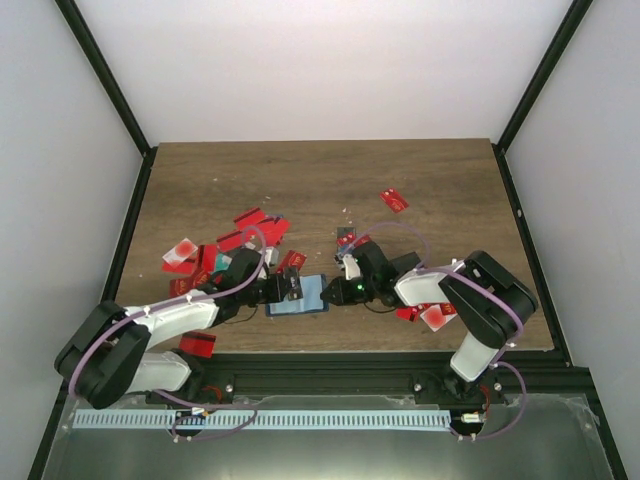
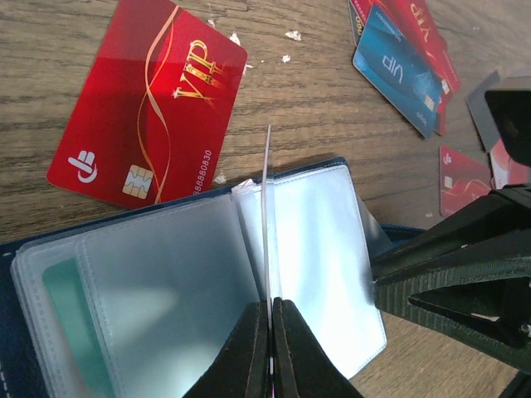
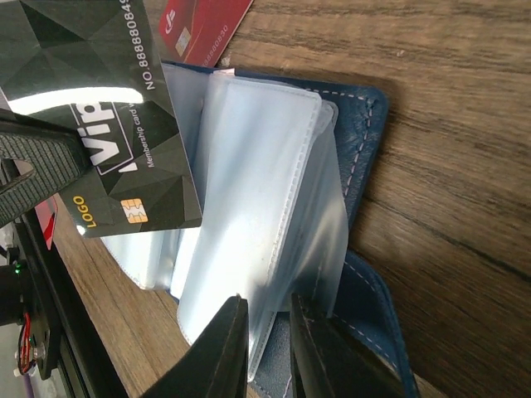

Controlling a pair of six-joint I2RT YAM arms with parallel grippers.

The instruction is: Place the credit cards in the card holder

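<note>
While the card holder [image 1: 305,300] is kept open near the middle of the table's near edge, a black card [image 3: 108,124] is held tight in the left jaws, just above the open pages. From the left wrist it is seen edge-on, so only a thin pale line shows there. A clear sleeve [image 3: 265,207] of the holder is between the right jaws, which are set narrow around its rim. The sleeve seems to be pulled up a little from the others. The black card is not yet tucked into any sleeve.

Little of the job seems to be done. A greenish shape [image 2: 66,323] can be seen through one sleeve. It may be a card put in already, but that cannot be told for sure. Many red cards [image 1: 248,218] are spread out toward the left edge. One lone card [image 1: 394,200] is left farther back on the right. A few more cards [image 1: 437,317] are partly hidden by the right arm.

The table [image 1: 300,170] is made of dark brown wood, and small white crumbs [image 2: 292,35] are scattered on it. It is shut in by plain white walls [image 1: 320,60] and black bars [image 1: 102,70].
</note>
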